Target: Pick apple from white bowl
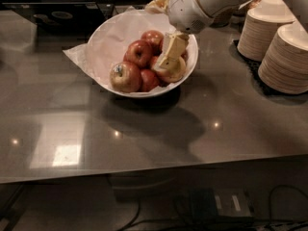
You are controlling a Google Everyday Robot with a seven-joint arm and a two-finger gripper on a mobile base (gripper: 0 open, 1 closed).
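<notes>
The white bowl [108, 40], lined with crumpled white paper, stands at the back middle of the grey table and holds several apples. The deep-red apple [138, 52] lies near the bowl's middle. A second red apple [152, 36] lies behind it. A red-yellow apple with a small sticker [124, 76] lies at the front left. A yellow-green blushed apple [175, 72] lies at the right. My gripper [169, 54] reaches down into the bowl from the upper right. It sits just above the yellow-green apple and right of the deep-red one.
Two tall stacks of cream paper bowls [285, 57] stand on a black mat at the right. A dark tray [57, 14] lies at the back left. The table's front edge [144, 174] runs across the lower part of the view.
</notes>
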